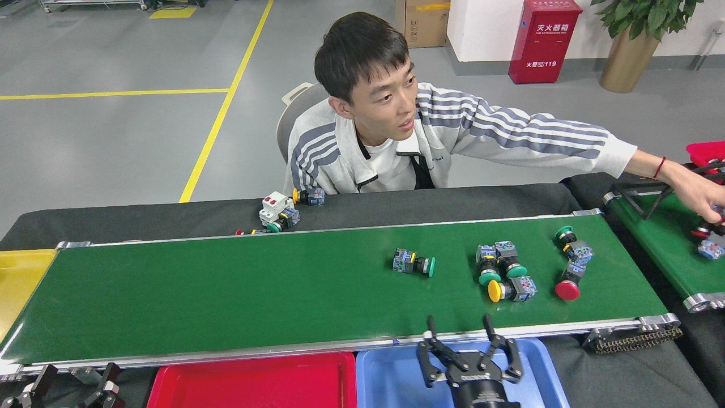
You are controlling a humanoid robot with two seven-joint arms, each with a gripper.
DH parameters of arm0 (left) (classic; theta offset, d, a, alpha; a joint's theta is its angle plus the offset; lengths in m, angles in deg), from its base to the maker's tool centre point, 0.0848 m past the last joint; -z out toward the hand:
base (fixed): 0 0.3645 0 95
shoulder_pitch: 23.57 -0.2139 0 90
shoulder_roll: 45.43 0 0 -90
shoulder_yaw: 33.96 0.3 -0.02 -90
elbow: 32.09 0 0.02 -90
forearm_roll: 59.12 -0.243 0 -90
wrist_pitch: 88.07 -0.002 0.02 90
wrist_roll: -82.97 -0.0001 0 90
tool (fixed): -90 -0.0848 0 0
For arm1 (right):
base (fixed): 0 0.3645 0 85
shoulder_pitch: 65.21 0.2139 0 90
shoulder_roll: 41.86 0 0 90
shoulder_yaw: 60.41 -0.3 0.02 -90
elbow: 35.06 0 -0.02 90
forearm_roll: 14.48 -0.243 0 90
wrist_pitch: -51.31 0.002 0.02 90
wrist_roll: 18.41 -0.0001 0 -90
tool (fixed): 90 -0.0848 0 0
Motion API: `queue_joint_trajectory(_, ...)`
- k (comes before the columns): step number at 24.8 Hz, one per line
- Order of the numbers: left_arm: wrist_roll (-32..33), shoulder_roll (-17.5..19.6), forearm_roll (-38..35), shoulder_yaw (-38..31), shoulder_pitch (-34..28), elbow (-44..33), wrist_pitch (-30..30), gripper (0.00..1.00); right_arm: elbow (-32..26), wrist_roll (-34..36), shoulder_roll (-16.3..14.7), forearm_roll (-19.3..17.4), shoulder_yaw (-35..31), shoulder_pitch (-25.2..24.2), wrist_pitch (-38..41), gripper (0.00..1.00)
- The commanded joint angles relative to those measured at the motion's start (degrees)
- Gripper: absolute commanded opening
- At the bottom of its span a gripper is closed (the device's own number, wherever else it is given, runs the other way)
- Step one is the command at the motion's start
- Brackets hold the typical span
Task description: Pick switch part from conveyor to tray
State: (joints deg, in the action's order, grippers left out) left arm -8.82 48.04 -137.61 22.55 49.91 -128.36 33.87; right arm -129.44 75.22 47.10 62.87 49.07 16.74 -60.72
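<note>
Conveyor (226,294) spans most of the view: flat matte green belt, silver aluminium side rails, roller and chain visible at its right end. Person (391,141) in a white striped jacket sits behind it, one arm stretched to the right, hand (705,198) cut off at the frame edge over a second green belt (668,238), only partly in view. Black cloth (141,218) covers the table behind the conveyor.

Blue tray (391,379), red tray (255,382) and a yellow tray (20,283) are all smooth plastic and all cropped by the frame. Right gripper (461,331) sits over the blue tray's far edge, black fingers (431,334) spread apart, nothing between them. Left gripper (62,388) shows only as dark finger tips at the bottom left; cannot tell its state.

Switch parts lie on the belt, right half: a single green-capped switch part (413,263) on its side, a cluster of three (504,272) with green and yellow round caps touching each other, and a pair (569,263) with green and red mushroom caps. Small grey-blue blocky bodies, detail too small to read. Spare parts (283,212) lie on the cloth.
</note>
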Motion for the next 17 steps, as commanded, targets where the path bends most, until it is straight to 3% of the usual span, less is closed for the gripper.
queue_joint_trajectory(1,-0.41,0.66,0.27,-0.35,0.09,-0.76,0.05,1.00,-0.89,-0.19,0.08,-0.45,-1.29,0.49,-0.55,0.99)
queue_joint_trajectory(9,-0.50,0.84,0.27,0.00,0.17,-0.76,0.14,1.00,3.94,-8.19,0.34,-0.27,-0.06,9.10,-0.73,0.99)
queue_joint_trajectory(17,-0.50,1.01,0.27,0.00,0.17,-0.76,0.23,1.00,11.06,-9.51,2.27,-0.09,2.67,15.35,-0.82,0.99)
